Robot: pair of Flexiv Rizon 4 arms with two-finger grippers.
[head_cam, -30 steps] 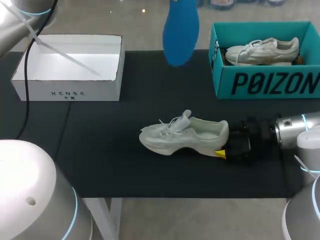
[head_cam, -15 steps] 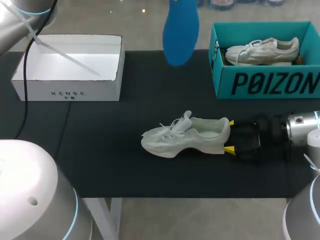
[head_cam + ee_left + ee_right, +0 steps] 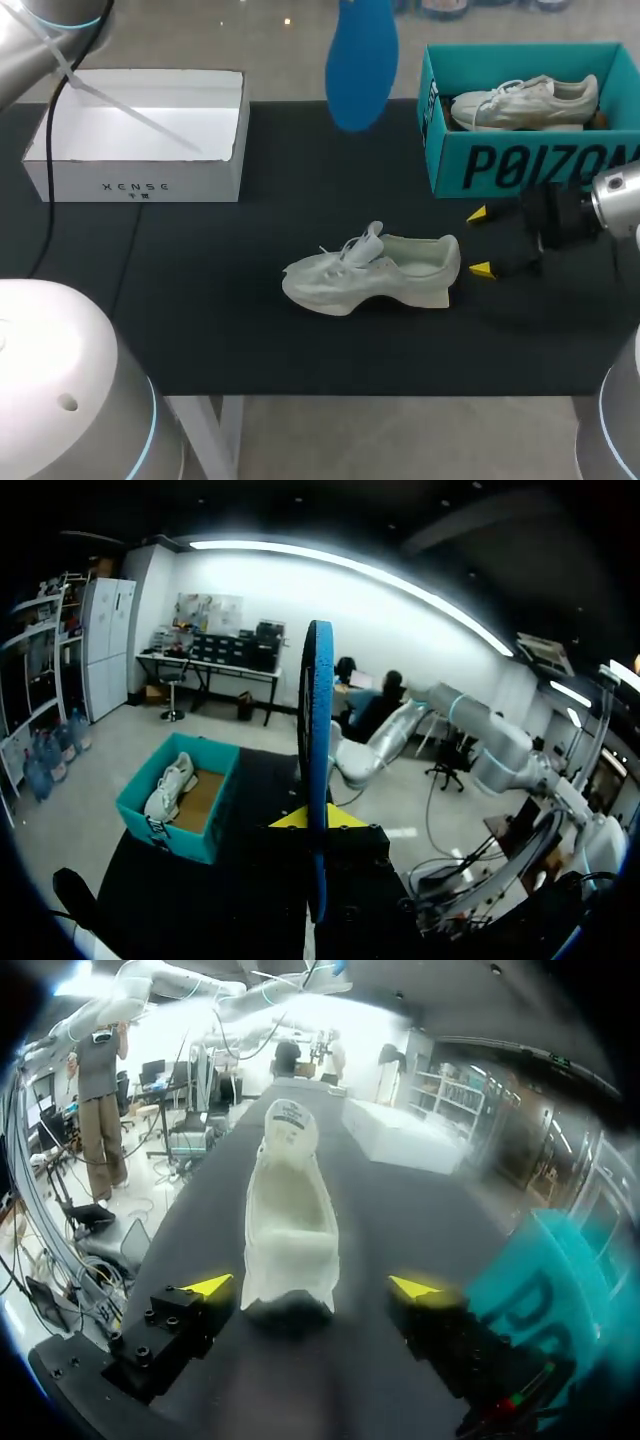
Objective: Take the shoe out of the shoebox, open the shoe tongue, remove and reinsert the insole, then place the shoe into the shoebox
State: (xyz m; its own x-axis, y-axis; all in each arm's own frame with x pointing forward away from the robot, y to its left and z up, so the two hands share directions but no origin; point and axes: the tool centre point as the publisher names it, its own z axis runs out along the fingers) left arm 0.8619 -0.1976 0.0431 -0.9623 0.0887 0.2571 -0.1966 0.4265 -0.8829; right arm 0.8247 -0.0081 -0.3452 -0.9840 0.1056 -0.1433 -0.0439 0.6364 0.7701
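Note:
A white sneaker (image 3: 370,272) lies on its sole mid-mat, toe to the left; in the right wrist view the sneaker (image 3: 290,1210) points away, heel nearest. My right gripper (image 3: 480,241) stands open just right of the heel, not touching it; the right gripper (image 3: 312,1287) has nothing between its fingers. A blue insole (image 3: 361,60) hangs above the table's far edge. In the left wrist view my left gripper (image 3: 318,818) is shut on the blue insole (image 3: 318,740), seen edge-on. The teal shoebox (image 3: 530,165) at the back right holds a second white shoe (image 3: 525,103).
An empty white box (image 3: 135,185) stands at the back left. A black mat (image 3: 200,320) covers the table. The teal shoebox (image 3: 545,1290) is close beside my right gripper. A dark cable (image 3: 50,200) hangs down past the white box.
My right gripper has drawn back from the sneaker's heel, to the right and toward the teal box. The sneaker shifted slightly right, then stayed put. The insole has not moved.

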